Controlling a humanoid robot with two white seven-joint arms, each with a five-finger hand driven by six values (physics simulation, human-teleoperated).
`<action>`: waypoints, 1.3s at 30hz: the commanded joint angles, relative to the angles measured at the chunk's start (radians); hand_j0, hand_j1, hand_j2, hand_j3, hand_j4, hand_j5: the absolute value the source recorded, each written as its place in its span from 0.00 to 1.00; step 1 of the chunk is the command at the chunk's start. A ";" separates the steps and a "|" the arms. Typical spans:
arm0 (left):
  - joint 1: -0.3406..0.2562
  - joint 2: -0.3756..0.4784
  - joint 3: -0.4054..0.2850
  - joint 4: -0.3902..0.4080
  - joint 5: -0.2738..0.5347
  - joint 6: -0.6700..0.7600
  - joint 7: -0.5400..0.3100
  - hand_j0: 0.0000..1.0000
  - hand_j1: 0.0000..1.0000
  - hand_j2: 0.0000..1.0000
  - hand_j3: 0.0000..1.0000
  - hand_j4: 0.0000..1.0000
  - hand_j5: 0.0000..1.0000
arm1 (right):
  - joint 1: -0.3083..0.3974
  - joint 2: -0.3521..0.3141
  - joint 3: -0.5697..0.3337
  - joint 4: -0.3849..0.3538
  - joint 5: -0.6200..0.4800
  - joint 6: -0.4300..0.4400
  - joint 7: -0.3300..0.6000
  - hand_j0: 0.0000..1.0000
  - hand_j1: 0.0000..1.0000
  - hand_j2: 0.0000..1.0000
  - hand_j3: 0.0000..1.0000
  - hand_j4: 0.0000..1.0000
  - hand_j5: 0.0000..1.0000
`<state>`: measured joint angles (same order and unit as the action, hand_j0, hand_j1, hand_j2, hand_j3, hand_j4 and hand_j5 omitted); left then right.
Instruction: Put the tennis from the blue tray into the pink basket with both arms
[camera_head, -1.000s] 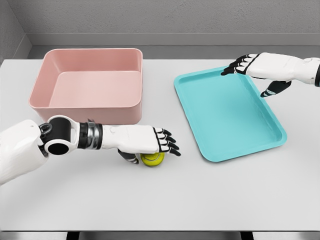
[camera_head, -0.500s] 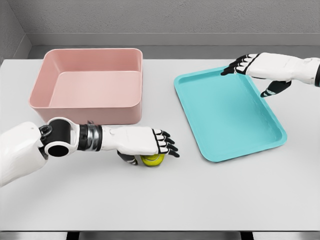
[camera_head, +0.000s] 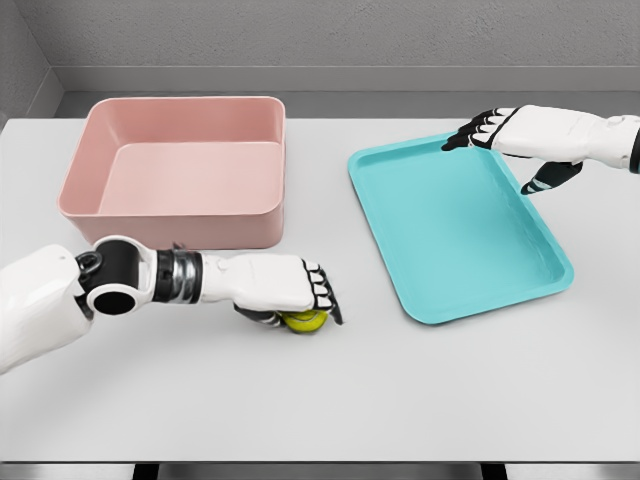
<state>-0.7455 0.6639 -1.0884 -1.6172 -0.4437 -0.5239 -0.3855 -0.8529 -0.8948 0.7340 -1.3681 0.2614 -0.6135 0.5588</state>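
Curling over the yellow-green tennis ball (camera_head: 304, 321), the left hand (camera_head: 285, 285) grips it on open tabletop (camera_head: 400, 390), near the pink basket (camera_head: 180, 170); right hand (camera_head: 500, 130) relaxed, holding nothing.

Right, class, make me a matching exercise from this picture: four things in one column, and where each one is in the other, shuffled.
Things:
1. tennis ball
2. pink basket
3. blue tray
4. right robot hand

Places:
A. over the tray's far edge
B. right half of the table
C. on the table, under the left robot hand
D. far left of the table

Pairs: 1-C, 2-D, 3-B, 4-A
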 joint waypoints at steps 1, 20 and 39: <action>0.000 0.003 0.001 -0.001 0.006 -0.001 0.001 0.64 0.64 0.64 0.64 0.64 0.64 | 0.000 -0.001 -0.001 0.000 -0.005 0.003 0.000 1.00 1.00 1.00 1.00 1.00 1.00; -0.005 0.066 0.077 -0.092 0.043 -0.021 -0.004 0.56 0.56 0.56 0.56 0.56 0.56 | 0.000 -0.001 -0.001 0.000 -0.005 0.003 0.000 1.00 1.00 1.00 1.00 1.00 1.00; -0.095 0.152 0.162 -0.132 0.126 -0.077 -0.012 0.56 0.56 0.56 0.56 0.56 0.56 | 0.000 -0.001 -0.001 0.000 -0.005 0.003 0.000 1.00 1.00 1.00 1.00 1.00 1.00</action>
<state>-0.8421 0.8103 -0.9282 -1.7495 -0.3291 -0.6028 -0.3984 -0.8529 -0.8948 0.7340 -1.3682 0.2616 -0.6135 0.5588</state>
